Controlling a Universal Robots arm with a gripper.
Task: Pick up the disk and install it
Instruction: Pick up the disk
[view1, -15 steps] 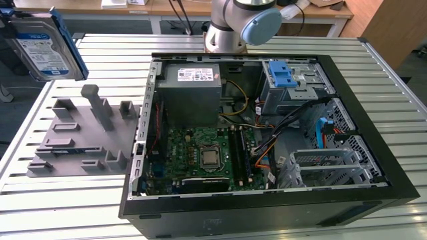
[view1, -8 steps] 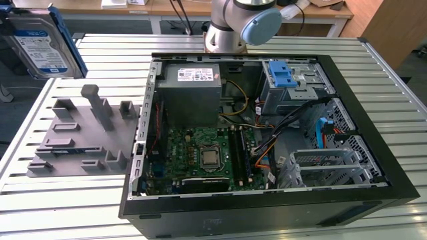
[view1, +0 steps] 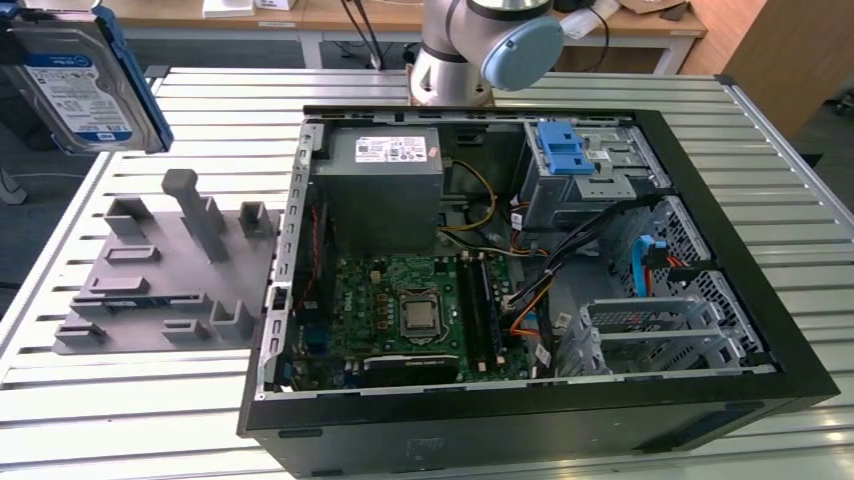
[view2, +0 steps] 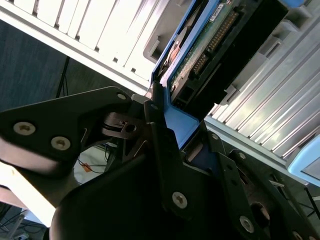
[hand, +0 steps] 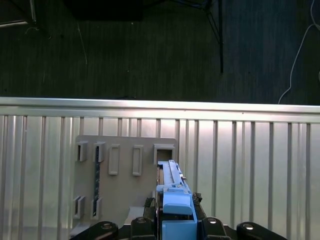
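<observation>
The arm (view1: 454, 55) stands at twelve o'clock in the exterior view (a silver tube, with a blue-capped joint (view1: 523, 52) on its three o'clock side); in the first wrist view the black hand (hand: 175, 215) grips the disk (hand: 172, 187) edge-on; in the second wrist view its fingers (view2: 165, 160) press against the disk's blue frame, jaws closed upon it.

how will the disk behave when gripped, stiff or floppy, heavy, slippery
Probably stiff: the disk looks like a flat metal slab. Likely heavy for its size, so it may lever on the tool, which grips one end of its blue frame. That smooth plastic could slip; the exposed circuit board looks fragile.
</observation>
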